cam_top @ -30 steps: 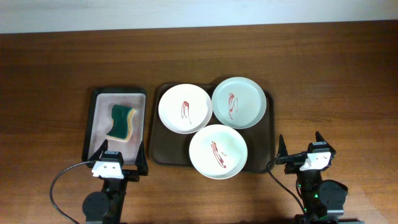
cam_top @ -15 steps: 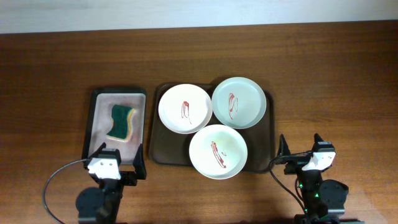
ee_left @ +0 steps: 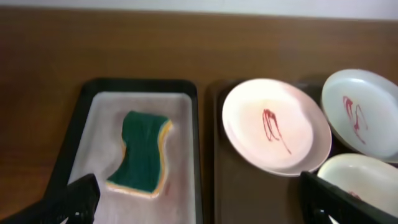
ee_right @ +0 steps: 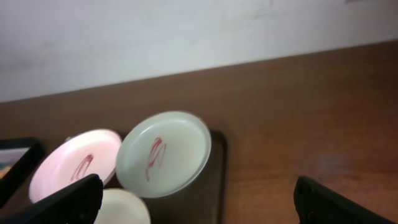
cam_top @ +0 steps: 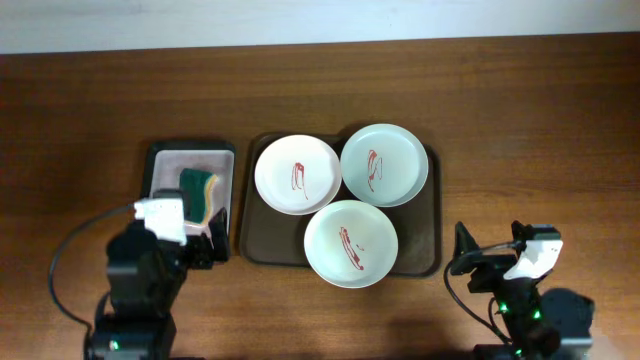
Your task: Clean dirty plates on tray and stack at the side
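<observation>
**Both pincers released; three smeared plates in the brown tray**

Seen from overhead, the left pincer (ee_left: 198, 186) is spread wide and empty over the near end of the small black tray (cam_top: 165, 152). A green sponge (cam_top: 198, 192) lies at its 12 o'clock. The right pincer (ee_right: 198, 186) is also wide and empty, above bare tabletop (cam_top: 540, 120) at the brown tray's (cam_top: 262, 245) 4 o'clock. The plates are in the brown tray, each with a red smear: white plate (cam_top: 297, 174) at 10 o'clock, greenish plate (cam_top: 384, 164) at 2, third plate (cam_top: 350, 243) at 6, overhanging the near rim.
</observation>
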`<action>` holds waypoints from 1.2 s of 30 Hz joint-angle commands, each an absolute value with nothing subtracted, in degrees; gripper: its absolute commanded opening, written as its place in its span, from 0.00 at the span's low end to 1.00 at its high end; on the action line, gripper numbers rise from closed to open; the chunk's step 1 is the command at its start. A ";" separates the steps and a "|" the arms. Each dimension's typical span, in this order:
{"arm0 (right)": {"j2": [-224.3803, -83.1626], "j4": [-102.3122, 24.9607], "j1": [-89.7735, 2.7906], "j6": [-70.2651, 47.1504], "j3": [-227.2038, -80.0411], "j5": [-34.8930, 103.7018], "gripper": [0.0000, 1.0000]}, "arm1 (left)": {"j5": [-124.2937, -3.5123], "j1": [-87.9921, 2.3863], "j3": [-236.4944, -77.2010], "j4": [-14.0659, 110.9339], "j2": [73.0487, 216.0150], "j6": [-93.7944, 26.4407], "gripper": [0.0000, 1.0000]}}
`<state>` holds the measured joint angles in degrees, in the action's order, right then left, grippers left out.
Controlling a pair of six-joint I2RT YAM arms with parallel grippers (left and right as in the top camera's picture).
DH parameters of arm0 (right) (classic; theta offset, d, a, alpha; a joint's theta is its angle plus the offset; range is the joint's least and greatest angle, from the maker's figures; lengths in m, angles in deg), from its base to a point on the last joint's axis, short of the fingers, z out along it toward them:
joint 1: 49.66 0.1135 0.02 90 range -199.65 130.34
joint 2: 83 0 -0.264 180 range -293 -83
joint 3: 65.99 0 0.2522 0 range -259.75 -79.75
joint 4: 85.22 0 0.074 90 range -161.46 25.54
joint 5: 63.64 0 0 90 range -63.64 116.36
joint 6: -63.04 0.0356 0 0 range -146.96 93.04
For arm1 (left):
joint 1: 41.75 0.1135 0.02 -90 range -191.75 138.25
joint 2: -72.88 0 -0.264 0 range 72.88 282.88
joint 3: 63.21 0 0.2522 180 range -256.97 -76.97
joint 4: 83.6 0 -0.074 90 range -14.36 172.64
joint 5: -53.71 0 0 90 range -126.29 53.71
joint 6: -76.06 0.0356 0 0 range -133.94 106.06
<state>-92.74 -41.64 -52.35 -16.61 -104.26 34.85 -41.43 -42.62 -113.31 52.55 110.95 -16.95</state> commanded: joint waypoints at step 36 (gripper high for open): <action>-139.64 -14.45 -52.64 -17.68 -137.50 50.13 0.99 | -36.47 -39.84 -144.32 39.59 157.72 -17.49 0.94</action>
